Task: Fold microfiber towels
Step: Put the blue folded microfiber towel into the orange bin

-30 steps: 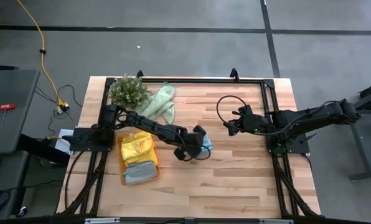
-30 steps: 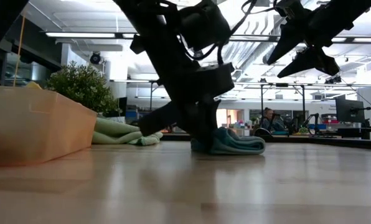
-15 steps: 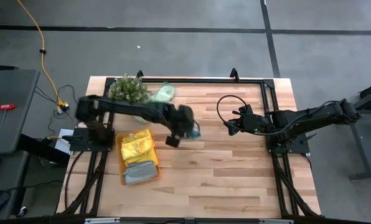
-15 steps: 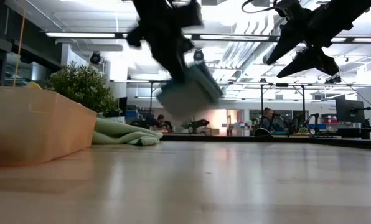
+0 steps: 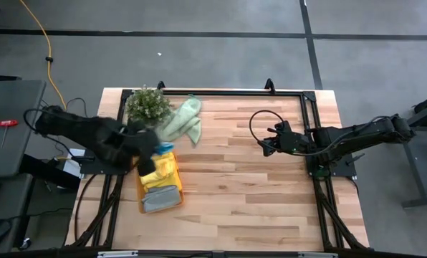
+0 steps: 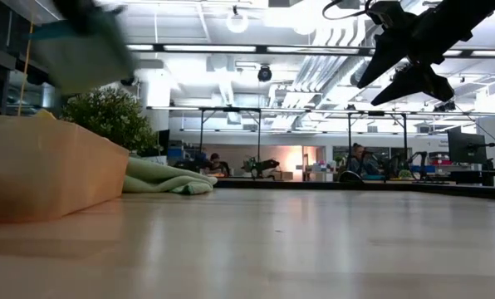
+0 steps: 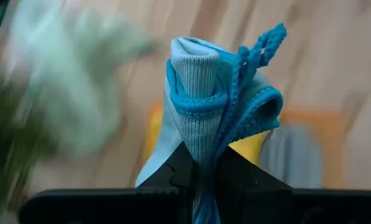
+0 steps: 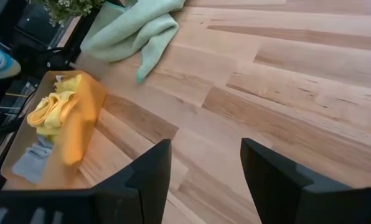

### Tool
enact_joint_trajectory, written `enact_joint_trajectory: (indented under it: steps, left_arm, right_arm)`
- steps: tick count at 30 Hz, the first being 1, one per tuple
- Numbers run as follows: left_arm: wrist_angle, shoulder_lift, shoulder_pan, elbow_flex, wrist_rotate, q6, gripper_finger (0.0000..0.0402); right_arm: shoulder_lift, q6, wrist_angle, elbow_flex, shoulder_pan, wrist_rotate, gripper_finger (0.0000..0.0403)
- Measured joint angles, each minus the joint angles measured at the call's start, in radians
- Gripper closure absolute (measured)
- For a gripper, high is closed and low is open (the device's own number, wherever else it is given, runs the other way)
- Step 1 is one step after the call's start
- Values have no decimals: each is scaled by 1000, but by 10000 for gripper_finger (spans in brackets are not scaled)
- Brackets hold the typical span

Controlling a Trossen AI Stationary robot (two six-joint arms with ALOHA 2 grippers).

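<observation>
My left gripper is shut on a folded light blue towel and holds it in the air above the far end of the orange tray. The towel shows as a blur at the upper left of the low view. A yellow towel and a grey towel lie in the tray. A pale green towel lies crumpled on the table by the plant. My right gripper is open and empty, above the table's right half. My left gripper pinches the folded blue towel between its two fingers, on several layers of the bundle. The bundle's hemmed edges and its hanging loop stick out past the fingertips. The towel is lifted clear of the table and the tray.
A small bushy green plant stands at the far left, beside the green towel. A black frame runs around the wooden table top. In the low view a person sits in the room far behind the table.
My left gripper has lifted the folded blue towel off the middle of the table and swung it fast, up and toward the table's left edge, until it is over the tray. The towel is now clear of the table. My right arm has kept still.
</observation>
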Motion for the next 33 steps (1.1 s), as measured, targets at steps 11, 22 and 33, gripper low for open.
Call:
enact_joint_trajectory:
  steps: [11,22,33]
  left_arm:
    - [-211,19,-128,-178,-89,-366,380]
    - [61,213,-156,-312,33,-381,380]
    - [115,369,-214,-312,21,-265,298]
  right_arm:
    - [0,0,-2,0,-3,31,217]
    - [0,0,-8,0,-2,31,217]
    - [0,0,-18,0,-2,30,217]
